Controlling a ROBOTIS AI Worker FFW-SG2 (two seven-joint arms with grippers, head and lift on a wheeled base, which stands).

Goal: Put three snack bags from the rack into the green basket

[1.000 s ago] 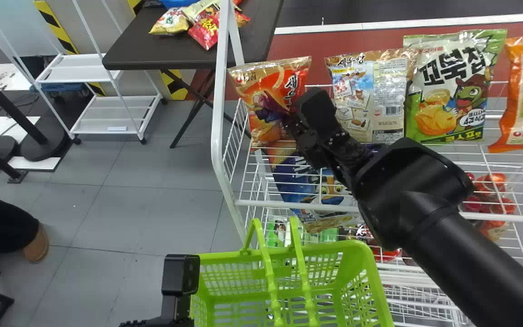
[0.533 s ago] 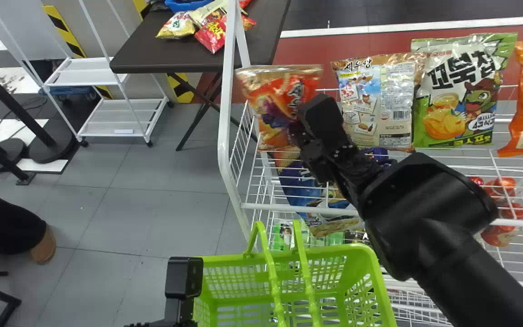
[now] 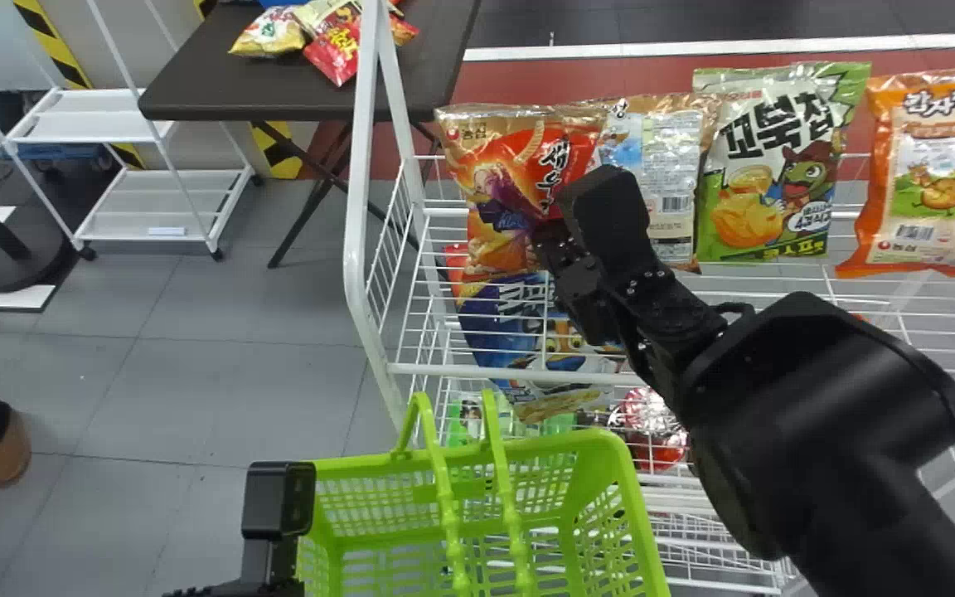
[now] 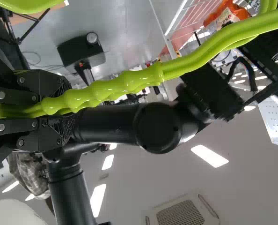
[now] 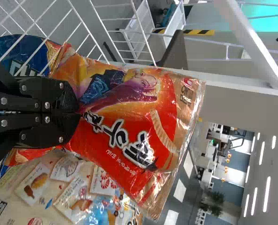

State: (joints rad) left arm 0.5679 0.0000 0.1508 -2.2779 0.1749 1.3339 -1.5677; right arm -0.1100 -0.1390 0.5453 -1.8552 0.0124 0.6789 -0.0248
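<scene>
Pinching the lower part of a shiny red-and-orange foil snack bag (image 3: 490, 170), the right tool (image 5: 78, 112) is holding its two flat black fingers closed on the film. The bag is standing roughly upright in the upper middle of the frame, overlapping a beige foil snack bag (image 3: 668, 157) at the white wire rack (image 3: 519, 375). Toward the lower left, the left tool (image 4: 59, 108) is clamping the knobbly, glossy handles (image 4: 129, 82) of the lattice-walled green plastic basket (image 3: 361, 466).

I'm judging the step in hand to be setting this bag down lower at the front of the rack. The arm should be lowering it at the front of the rack before opening the fingers. It should be gripping just firmly enough: the slick film is probably wanting to slip, while the puffed middle is likely resisting a squeeze. The crimped top is crinkling and catching light; thin, hard wires are waiting to snag a loose corner.
</scene>
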